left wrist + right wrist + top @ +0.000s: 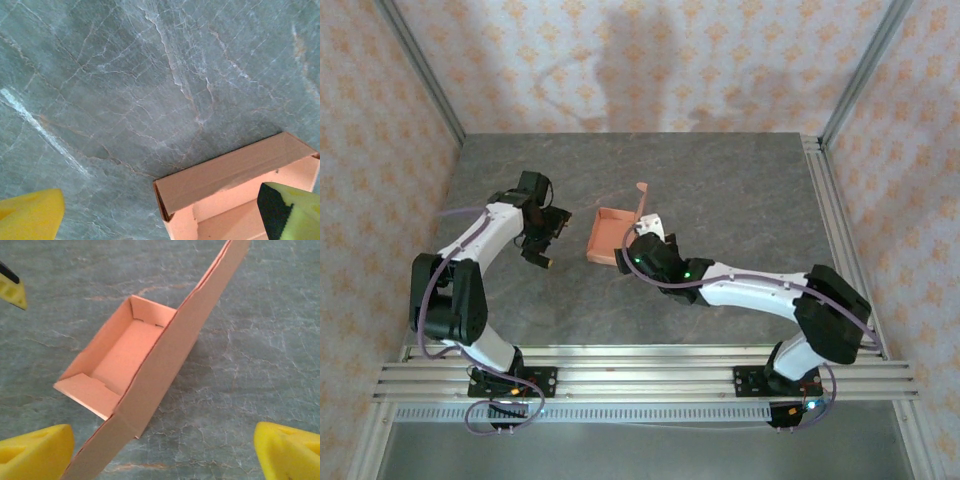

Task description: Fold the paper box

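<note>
Right wrist view: paper box formed, lid unclosed

My right hand and left hand are both spread, gripping nothing. Between them the box rests on the counter with its walls raised. Its lid flap stands upright, so I judge closing remains.

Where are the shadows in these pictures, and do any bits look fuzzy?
Top external view: soft grey shadows lie on the patterned back wall; the table shows no glare. Right wrist view: the paper box is sharp, the right gripper has softer yellow fingertips. Left wrist view: the left gripper has slightly blurred fingertips; the marble veins are clear.
</note>
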`<state>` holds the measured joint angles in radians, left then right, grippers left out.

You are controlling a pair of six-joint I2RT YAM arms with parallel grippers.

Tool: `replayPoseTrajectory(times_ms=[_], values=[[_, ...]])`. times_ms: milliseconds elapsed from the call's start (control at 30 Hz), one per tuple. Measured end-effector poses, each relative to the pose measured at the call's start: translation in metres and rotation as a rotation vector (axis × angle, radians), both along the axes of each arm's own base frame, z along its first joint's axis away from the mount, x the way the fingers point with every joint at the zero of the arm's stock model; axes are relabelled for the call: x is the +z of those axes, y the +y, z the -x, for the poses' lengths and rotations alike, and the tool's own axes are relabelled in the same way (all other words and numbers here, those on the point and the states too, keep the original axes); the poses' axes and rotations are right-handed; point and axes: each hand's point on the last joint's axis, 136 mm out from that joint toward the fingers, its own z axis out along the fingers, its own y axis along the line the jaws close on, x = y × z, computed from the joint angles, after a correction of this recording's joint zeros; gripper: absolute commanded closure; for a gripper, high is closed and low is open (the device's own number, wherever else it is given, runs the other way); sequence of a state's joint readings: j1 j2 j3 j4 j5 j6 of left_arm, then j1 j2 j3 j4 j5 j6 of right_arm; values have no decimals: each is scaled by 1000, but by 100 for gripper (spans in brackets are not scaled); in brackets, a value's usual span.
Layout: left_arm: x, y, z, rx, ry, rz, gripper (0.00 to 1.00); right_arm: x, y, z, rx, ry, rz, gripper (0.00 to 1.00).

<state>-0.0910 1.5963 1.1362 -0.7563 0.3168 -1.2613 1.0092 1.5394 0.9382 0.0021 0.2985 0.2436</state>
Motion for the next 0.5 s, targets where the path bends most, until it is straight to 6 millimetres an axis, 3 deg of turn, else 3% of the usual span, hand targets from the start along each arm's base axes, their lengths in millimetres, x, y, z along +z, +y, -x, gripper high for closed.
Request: replayPoseTrajectory(times_ms=[233, 500], values=[[-6, -8, -8, -69, -18, 26, 0, -3, -24, -12, -54, 3, 111, 7], [-6, -8, -14, -133, -59, 9, 0, -12, -85, -49, -126, 19, 276, 6]])
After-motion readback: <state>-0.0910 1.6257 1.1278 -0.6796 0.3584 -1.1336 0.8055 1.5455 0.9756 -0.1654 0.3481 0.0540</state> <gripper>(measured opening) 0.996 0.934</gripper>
